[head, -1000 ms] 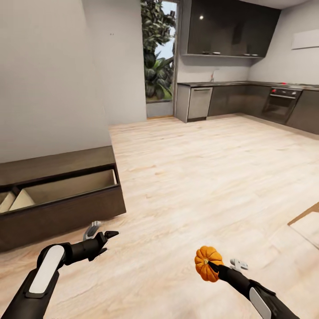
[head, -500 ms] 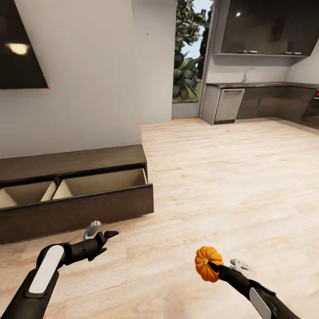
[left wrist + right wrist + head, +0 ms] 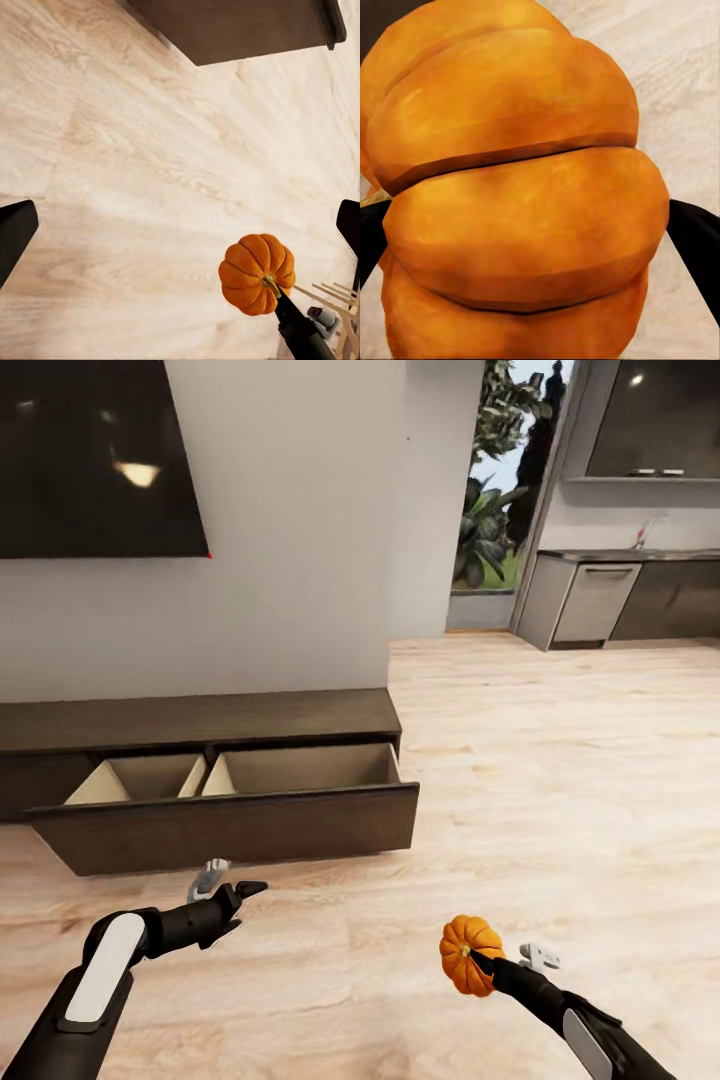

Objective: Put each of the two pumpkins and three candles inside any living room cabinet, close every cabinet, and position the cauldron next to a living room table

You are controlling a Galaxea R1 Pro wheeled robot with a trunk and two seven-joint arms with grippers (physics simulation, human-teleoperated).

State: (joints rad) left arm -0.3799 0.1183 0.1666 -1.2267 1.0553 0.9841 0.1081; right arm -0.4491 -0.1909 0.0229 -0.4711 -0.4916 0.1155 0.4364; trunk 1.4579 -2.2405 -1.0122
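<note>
Turning left, my view has swung, so the long low dark-brown wooden cabinet (image 3: 200,730) now sits more in the middle, and a big black screen (image 3: 100,455) shows on the wall above it. My arms look the same against the pale wood floor (image 3: 560,780) as a second ago.

I am carrying one small orange ribbed pumpkin (image 3: 470,955) to the cabinet. My right end effector (image 3: 482,963) is closed on the pumpkin, one dark finger on each side of it in the right wrist view. It hangs above the floor, well apart from the cabinet. My left end effector (image 3: 228,885) is spread open and holds nothing.

The cabinet's pull-out front (image 3: 230,825) is already out, and two pale beige spaces show inside. I think the next move is to roll closer, lift the pumpkin over the front edge, and let it go in one of those spaces.

The pumpkin looks round and a bit squashed, with deep grooves between fat bright orange ribs. It looks smooth, so it may roll when dropped.
</note>
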